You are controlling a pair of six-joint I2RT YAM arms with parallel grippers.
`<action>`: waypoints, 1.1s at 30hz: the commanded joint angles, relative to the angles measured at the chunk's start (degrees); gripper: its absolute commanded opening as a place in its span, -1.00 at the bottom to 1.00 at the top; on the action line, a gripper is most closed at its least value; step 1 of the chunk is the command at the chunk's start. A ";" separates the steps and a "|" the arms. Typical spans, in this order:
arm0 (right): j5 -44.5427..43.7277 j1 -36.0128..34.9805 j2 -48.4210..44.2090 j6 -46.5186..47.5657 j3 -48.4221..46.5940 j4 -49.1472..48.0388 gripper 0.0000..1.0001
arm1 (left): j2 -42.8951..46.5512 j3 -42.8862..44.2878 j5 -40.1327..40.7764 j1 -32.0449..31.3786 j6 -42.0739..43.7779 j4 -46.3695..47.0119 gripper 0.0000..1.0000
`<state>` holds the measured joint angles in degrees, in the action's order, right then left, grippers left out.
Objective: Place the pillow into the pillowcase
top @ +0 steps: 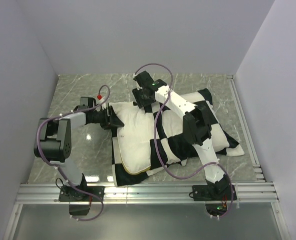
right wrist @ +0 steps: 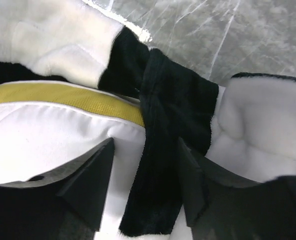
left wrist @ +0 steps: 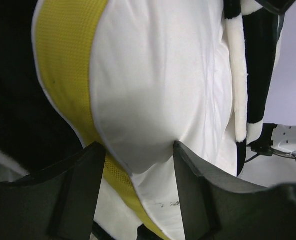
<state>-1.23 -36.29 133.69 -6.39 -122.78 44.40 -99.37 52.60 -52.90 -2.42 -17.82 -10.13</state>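
Marbled worktop (top: 77,85), white walls: the pillow (top: 135,132) lies mid-worktop, its right part inside the pillowcase (top: 208,130) and its left part out. The left gripper (left wrist: 137,150) is part open at a bulge of the pillow; the right gripper (right wrist: 145,145) is closing on the pillowcase's black hem on the far side. Both are judged light, soft and prone to bunching, so they are best held at hem and corners.

The plump cream-white pillow (top: 132,135) with a yellow edge band lies half inside the black-and-white checked pillowcase (top: 215,137) on the desk (top: 77,90)

text: none legible | pillow (left wrist: 158,100): faint mark (left wrist: 167,204) (too small to read)
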 commanded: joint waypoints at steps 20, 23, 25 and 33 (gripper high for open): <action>40.07 -2.64 -16.44 -20.66 8.08 -24.53 -1.00 | -6.09 -8.30 -14.24 -5.23 -45.78 64.58 -0.73; 44.99 -4.04 -16.97 -26.72 9.74 -29.18 -1.00 | -7.15 -7.69 -13.11 -6.37 -53.70 73.57 -0.75; 48.24 -5.71 -17.67 -32.43 11.24 -34.10 -1.00 | -7.50 -7.16 -12.49 -6.46 -57.49 78.12 -0.76; 44.34 -4.76 -19.25 -28.22 10.55 -28.57 -1.00 | -4.00 -7.07 -13.97 -4.01 -51.75 65.81 -0.37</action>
<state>47.11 -44.42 118.52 -40.75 -108.53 10.33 -107.31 44.07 -64.64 -8.16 -72.77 59.40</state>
